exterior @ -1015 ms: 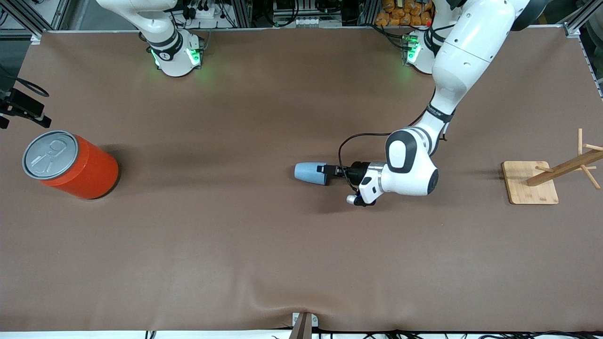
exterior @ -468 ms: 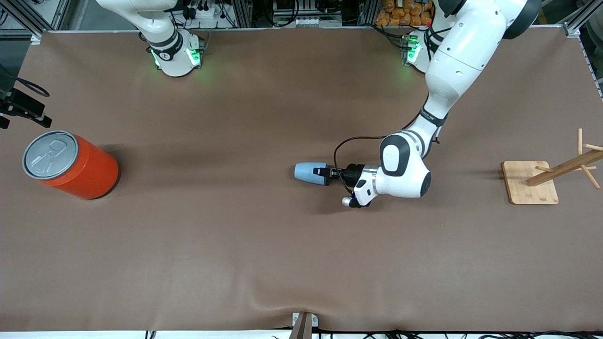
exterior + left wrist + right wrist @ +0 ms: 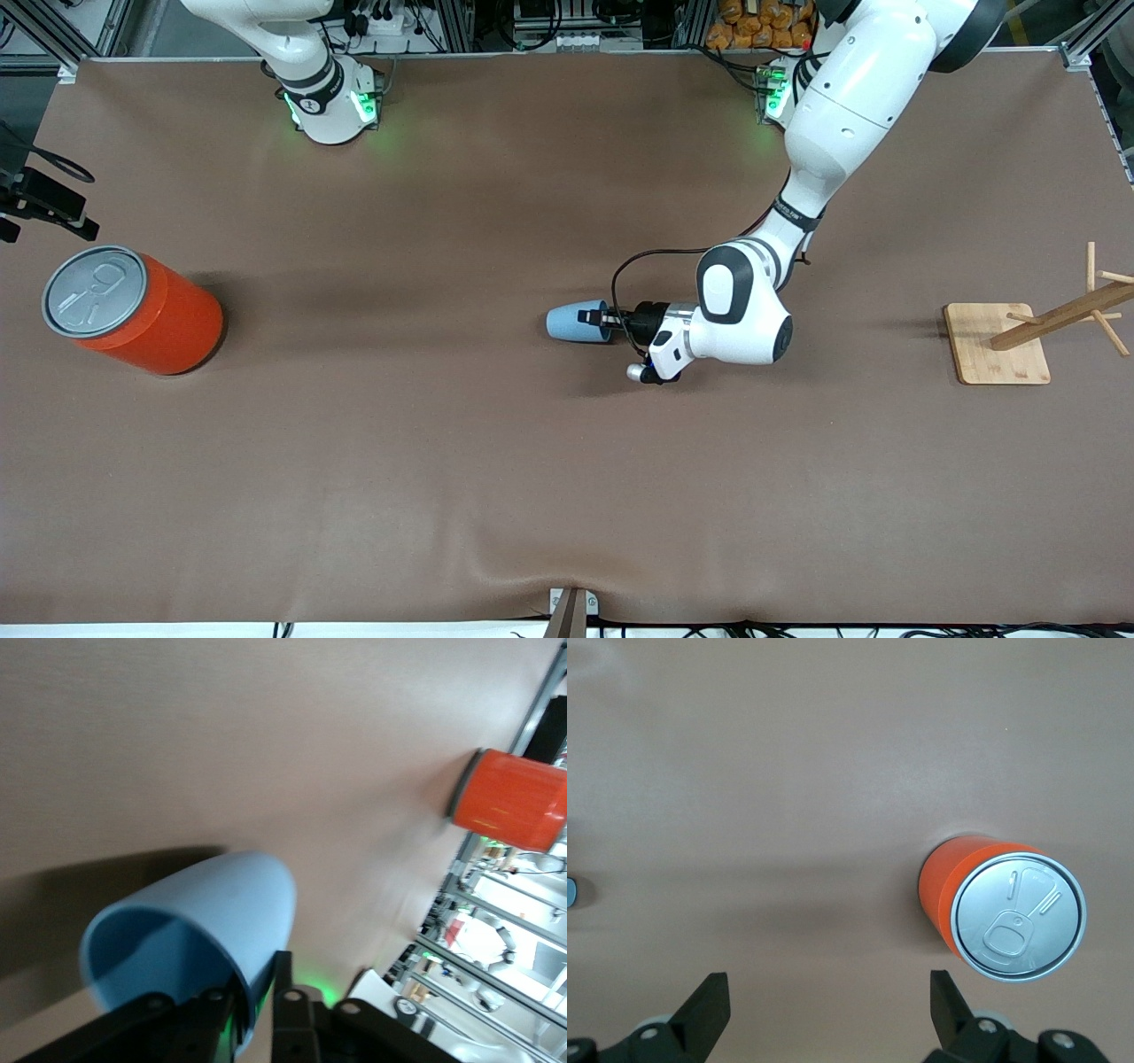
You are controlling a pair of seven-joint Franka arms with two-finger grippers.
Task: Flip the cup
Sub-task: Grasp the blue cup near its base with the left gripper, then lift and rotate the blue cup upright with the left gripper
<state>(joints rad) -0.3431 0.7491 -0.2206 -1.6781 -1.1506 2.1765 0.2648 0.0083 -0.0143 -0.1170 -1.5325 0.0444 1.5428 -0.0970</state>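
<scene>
Since a second ago the left tool (image 3: pixel 595 316) has shifted with the one small light-blue tapered plastic cup (image 3: pixel 567 322) slightly toward the right arm's end, mid-counter (image 3: pixel 443 461). It grips the rim, one finger (image 3: pixel 199 1019) inside. Light, stiff, likely slippery; the rim suits. One orange metal can (image 3: pixel 133 310) sits below the waiting, spread right tool (image 3: pixel 824 1014). One wooden rack (image 3: pixel 1028 332) stands by the left arm's edge.

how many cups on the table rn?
1. The light-blue cup lies on its side mid-table, the left hand gripping its rim. The orange can stands at the right arm's end. No others visible.
</scene>
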